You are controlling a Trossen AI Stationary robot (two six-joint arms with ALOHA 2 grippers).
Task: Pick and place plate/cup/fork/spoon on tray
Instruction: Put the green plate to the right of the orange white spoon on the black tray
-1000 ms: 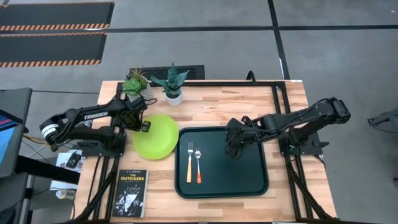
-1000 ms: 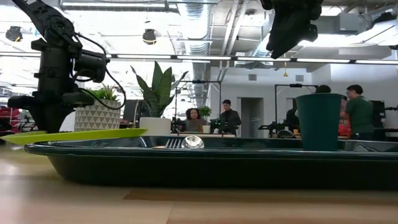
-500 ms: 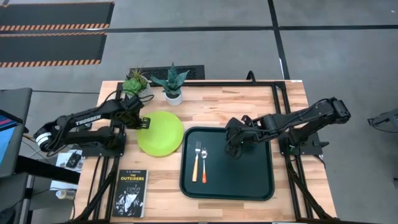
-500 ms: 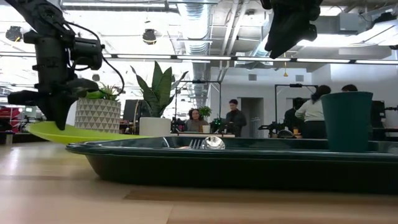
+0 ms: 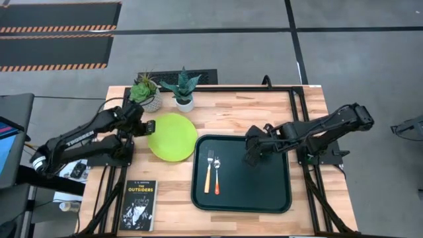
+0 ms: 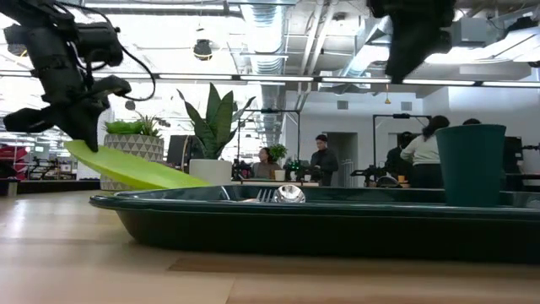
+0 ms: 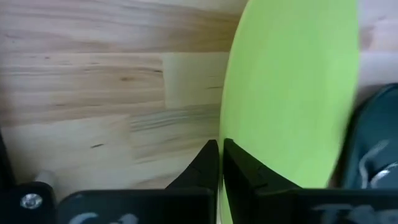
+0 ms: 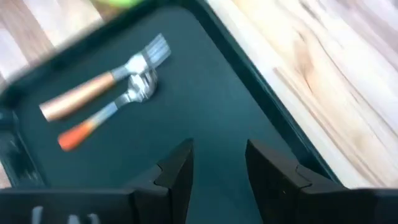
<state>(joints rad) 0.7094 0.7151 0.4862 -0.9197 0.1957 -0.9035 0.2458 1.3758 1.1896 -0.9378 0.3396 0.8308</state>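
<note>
1. Two fingers of the left gripper (image 7: 217,163) pinch the rim of the plate (image 5: 172,137), nearly closed on its thin edge. The right gripper (image 8: 216,163) is empty, its jaws a narrow gap apart, hanging over the tray (image 5: 277,198) near its far right part.

2. From the left jaws the plate reaches toward the tray. The low view shows it tilted: the gripped edge is raised and the opposite edge dips to the tray's near rim, where it seems to touch or overlap. Whether it rests on the rim I cannot tell.

3. The coming move, as I judge it, turns on this: the bare tray floor lies beyond the plate's low edge, away from the left arm, so the plate has to travel on in the direction it already points. The left arm holds it and is the nearer one.

4. The fork (image 5: 209,171) and spoon (image 5: 216,174) lie side by side on the tray's left half, tines and bowl toward the far edge, handles toward the front, long axes parallel to the tray's short sides. They sit right where the plate would slide in. The cup (image 6: 471,165) stands upright on the tray, though the right arm hides it from above.

5. The plate is smooth, thin, round and lime green. The tray is dark green with a raised, rounded rim. The cutlery has shiny metal heads with yellow-orange and red-orange handles. The table (image 5: 231,112) is pale wood planks.
</note>
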